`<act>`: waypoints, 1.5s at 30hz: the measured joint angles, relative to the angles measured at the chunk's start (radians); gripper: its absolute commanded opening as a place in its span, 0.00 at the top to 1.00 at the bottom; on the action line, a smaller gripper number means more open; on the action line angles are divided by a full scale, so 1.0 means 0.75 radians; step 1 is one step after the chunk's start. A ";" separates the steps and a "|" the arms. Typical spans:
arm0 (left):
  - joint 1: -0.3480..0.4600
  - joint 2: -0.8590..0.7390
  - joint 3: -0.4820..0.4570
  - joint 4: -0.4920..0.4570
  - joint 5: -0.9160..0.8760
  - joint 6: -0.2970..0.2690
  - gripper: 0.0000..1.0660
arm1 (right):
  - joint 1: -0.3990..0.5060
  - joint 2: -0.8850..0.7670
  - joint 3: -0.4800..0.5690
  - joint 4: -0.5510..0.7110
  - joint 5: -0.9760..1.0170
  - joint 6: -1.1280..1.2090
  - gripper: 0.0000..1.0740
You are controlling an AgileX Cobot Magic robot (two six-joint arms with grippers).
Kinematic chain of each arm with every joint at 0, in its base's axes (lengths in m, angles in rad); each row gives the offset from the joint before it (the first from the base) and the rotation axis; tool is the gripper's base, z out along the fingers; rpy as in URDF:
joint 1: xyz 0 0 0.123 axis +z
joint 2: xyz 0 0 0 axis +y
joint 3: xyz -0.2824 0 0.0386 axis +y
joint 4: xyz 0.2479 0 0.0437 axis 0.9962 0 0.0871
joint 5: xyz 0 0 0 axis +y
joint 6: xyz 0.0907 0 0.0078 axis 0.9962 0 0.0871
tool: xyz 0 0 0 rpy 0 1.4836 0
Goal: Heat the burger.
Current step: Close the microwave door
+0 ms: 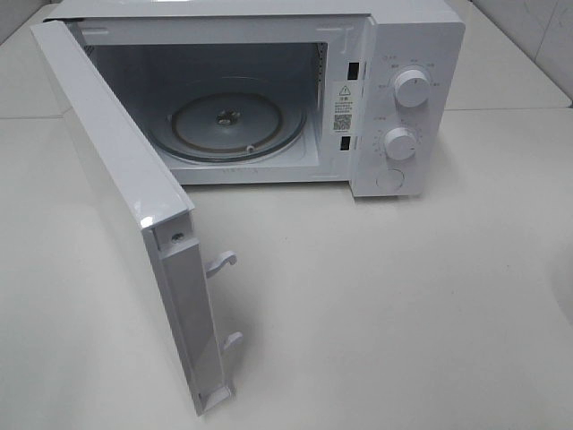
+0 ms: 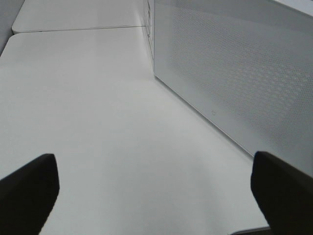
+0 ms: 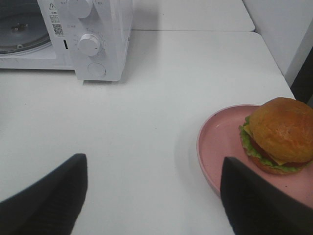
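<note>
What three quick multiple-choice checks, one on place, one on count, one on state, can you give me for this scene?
1. Where is the burger?
A. on the microwave's turntable
B. on the pink plate
C. bare on the table

2. How many round knobs are on the microwave's control panel?
A. one
B. two
C. four

3. What state is the microwave door in?
A. swung open
B. shut
C. removed

Answers: 1 B, the right wrist view shows it sitting on the plate; 2 B, an upper knob and a lower knob show in the high view; 3 A, the door stands out from the cavity, with the empty glass turntable visible.
</note>
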 measured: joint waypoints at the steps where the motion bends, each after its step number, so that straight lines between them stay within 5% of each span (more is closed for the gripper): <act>1: 0.000 0.000 0.000 0.000 0.000 0.000 0.04 | 0.000 0.000 0.000 0.000 0.000 0.000 0.31; 19: 0.000 0.000 0.000 0.000 0.000 0.000 0.04 | 0.000 0.000 0.000 0.000 0.000 0.000 0.31; 22: 0.000 0.000 0.000 0.011 0.000 -0.024 0.04 | 0.000 0.000 0.000 0.000 0.000 0.000 0.31; 24: 0.000 0.035 -0.007 0.035 -0.024 -0.145 0.04 | 0.000 0.000 0.000 0.000 0.000 0.000 0.31; 35: 0.000 0.355 -0.032 0.152 -0.409 -0.185 0.05 | 0.000 0.000 0.000 0.000 0.000 0.000 0.31; 41: 0.000 0.625 0.048 0.223 -0.787 -0.164 0.30 | 0.000 0.000 0.000 0.000 0.000 0.000 0.31; 42: 0.000 0.661 0.081 0.223 -0.868 -0.164 0.38 | 0.000 0.000 0.000 0.000 0.000 0.000 0.31; 43: 0.000 0.720 0.147 0.216 -1.037 -0.164 0.57 | 0.000 0.000 0.000 0.000 0.000 0.000 0.31; 44: 0.000 0.720 0.147 0.216 -1.037 -0.164 0.57 | 0.000 0.000 0.000 0.000 0.000 0.000 0.31; 45: 0.000 0.749 0.177 0.215 -1.117 -0.165 0.69 | 0.000 0.000 0.000 0.000 0.000 0.000 0.31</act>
